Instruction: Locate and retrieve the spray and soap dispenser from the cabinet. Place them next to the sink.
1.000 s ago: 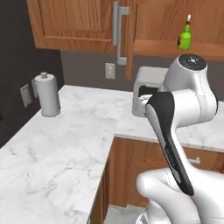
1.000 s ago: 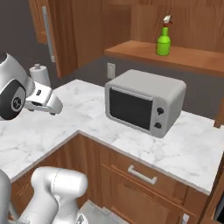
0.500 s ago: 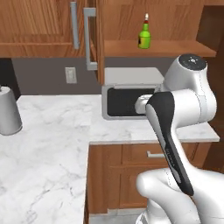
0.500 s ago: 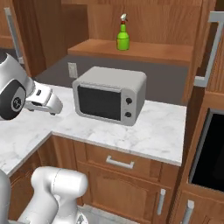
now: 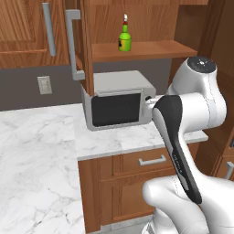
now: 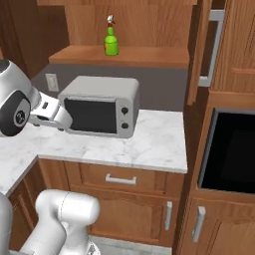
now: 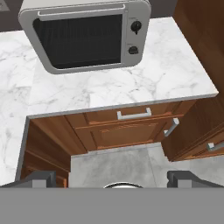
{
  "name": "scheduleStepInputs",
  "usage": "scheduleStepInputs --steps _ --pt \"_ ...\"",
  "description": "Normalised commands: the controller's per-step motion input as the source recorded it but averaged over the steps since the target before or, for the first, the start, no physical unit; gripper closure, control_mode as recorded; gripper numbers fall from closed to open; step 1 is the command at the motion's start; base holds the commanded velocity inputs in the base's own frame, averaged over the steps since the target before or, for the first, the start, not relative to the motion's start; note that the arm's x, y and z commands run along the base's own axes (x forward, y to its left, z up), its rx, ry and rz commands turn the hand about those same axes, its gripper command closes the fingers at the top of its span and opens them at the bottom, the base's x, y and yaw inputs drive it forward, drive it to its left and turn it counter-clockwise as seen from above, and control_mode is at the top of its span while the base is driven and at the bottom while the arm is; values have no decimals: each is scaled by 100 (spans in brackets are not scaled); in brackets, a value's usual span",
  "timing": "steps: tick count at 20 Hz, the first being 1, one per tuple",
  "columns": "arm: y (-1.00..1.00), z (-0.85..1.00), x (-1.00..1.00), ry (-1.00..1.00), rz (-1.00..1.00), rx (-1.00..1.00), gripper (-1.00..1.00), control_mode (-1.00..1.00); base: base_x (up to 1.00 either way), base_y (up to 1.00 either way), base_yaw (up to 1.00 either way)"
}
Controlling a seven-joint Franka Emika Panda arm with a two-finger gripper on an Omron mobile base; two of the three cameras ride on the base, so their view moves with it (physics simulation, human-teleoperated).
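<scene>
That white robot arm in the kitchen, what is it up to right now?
It is fetching cleaning bottles from the wall cabinet, but it holds nothing yet. The green spray stands upright on the open cabinet shelf, above a grey toaster oven on the marble counter. The arm is folded low in front of the counter, well below the shelf. Its claw is open and empty, pointing down toward the oven and the wooden drawer beneath it.
</scene>
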Motion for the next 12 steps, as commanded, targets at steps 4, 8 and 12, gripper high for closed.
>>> scheduleStepInputs --steps 4,8,12 --pt "0 0 0 0 0 0 -100 100 52 29 -21" --pt "0 0 0 0 0 0 -100 100 54 0 1" --pt "0 0 0 0 0 0 -100 100 30 -13 1"
